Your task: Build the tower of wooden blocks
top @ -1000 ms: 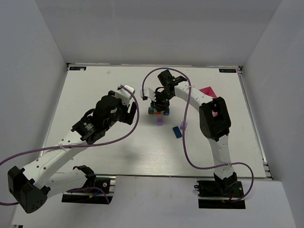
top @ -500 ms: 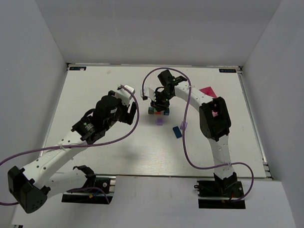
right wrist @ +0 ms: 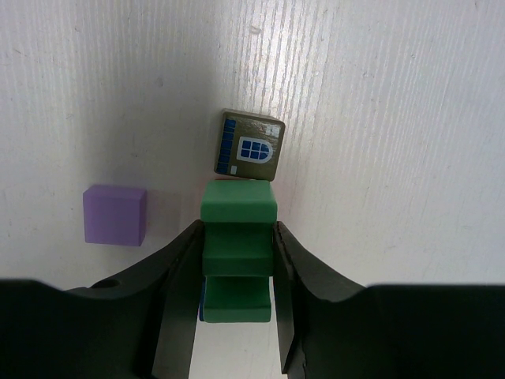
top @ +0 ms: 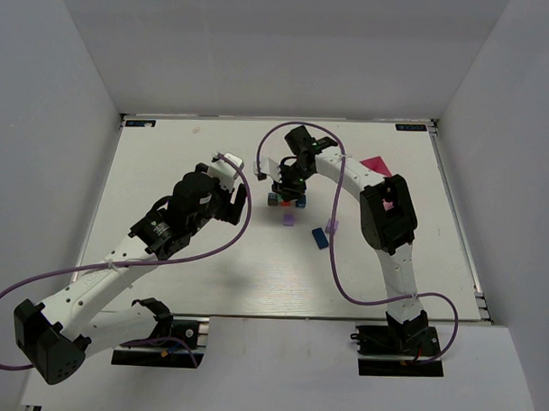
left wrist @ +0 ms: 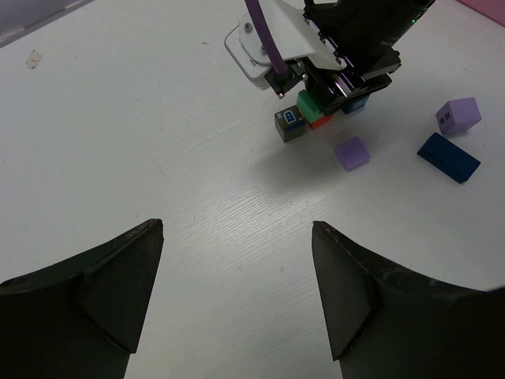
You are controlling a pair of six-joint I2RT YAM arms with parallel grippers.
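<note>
Three views, one shared block cluster (top: 285,200).
Overhead sees the whole bench (top: 168,157); left wrist looks across from afar, right wrist straight down, close.

Both arms are built of white link shells joined by black motor housings. The left arm (top: 114,267) has a row of small dark holes along its lower link. A thin purple cable (left wrist: 264,33) loops free along each arm. On the right arm (top: 397,268) it plugs into a white bracket (left wrist: 245,49) at the wrist. Black bases (top: 157,326) stand bolted at the near edge of the counter (top: 254,277). The jaws are matte black, broad wedges on the left arm and narrow, curved ones on the right.
</note>
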